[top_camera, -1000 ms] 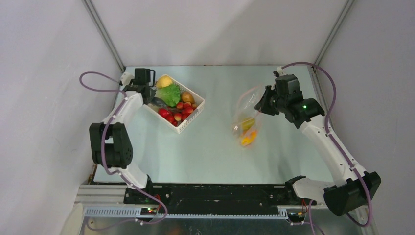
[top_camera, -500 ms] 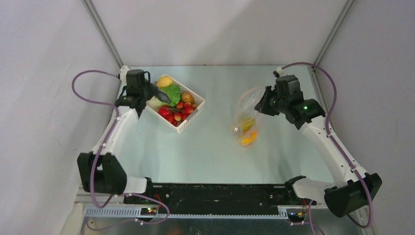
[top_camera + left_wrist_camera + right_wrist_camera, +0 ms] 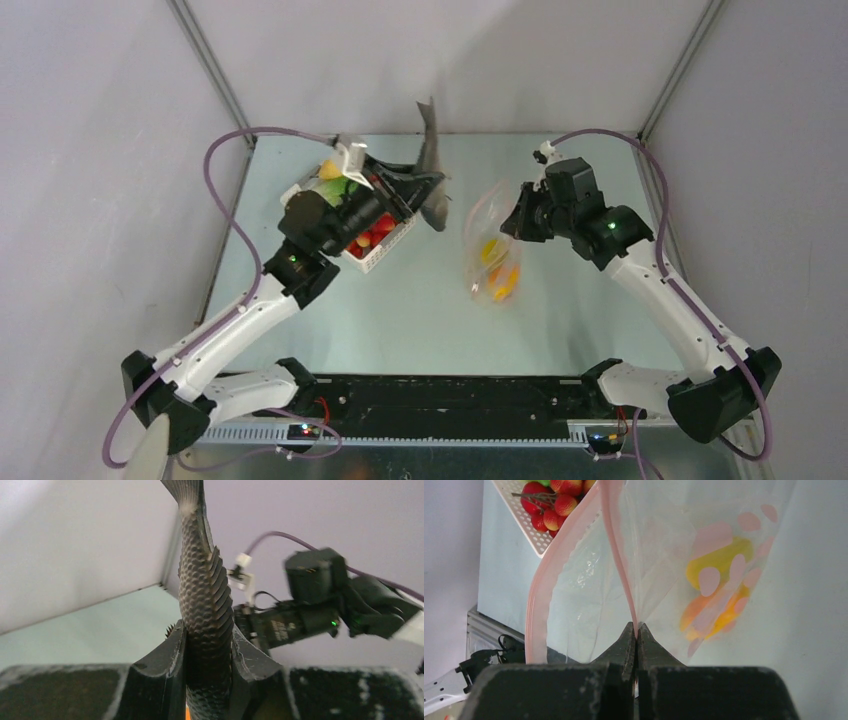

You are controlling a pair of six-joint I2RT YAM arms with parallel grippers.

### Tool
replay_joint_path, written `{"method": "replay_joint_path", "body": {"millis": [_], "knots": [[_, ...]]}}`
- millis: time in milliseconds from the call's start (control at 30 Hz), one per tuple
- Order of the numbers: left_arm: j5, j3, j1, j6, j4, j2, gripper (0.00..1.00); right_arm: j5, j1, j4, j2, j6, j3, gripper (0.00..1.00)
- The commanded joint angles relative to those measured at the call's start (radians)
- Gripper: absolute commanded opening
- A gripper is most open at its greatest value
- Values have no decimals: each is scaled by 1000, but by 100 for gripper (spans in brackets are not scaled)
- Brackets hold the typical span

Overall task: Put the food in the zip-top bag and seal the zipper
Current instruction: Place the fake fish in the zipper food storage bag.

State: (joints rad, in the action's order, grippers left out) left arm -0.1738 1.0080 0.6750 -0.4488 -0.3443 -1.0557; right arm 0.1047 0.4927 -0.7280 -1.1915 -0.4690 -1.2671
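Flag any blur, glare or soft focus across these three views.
Top external: evenly lit, no glare, little blur. Left wrist: toy fish scales crisp, right arm behind it smeared and soft. Right wrist: zipper sharp, yellow and orange food hazy through the zip-top bag.

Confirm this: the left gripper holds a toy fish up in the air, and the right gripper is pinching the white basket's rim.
No. The right gripper pinches the pink zipper of the zip-top bag, not the basket rim, as the right wrist view shows. The left gripper does hold the fish aloft.
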Motion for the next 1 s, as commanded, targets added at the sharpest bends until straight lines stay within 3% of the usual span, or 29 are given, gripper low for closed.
{"method": "replay_joint_path", "body": {"millis": [0, 167, 400, 767, 967], "knots": [[-12, -12, 125, 197, -164, -43, 0, 26, 24, 41, 2, 6, -2, 0], [23, 14, 206, 235, -208, -121, 0, 32, 47, 47, 14, -23, -2, 0], [221, 21, 261, 245, -314, -255, 0, 51, 71, 61, 38, -66, -2, 0], [465, -40, 314, 287, -257, -312, 1, 91, 22, 85, 82, -129, -2, 0], [492, -106, 370, 306, -271, -290, 14, 98, -19, 106, 91, -155, -2, 0]]}}
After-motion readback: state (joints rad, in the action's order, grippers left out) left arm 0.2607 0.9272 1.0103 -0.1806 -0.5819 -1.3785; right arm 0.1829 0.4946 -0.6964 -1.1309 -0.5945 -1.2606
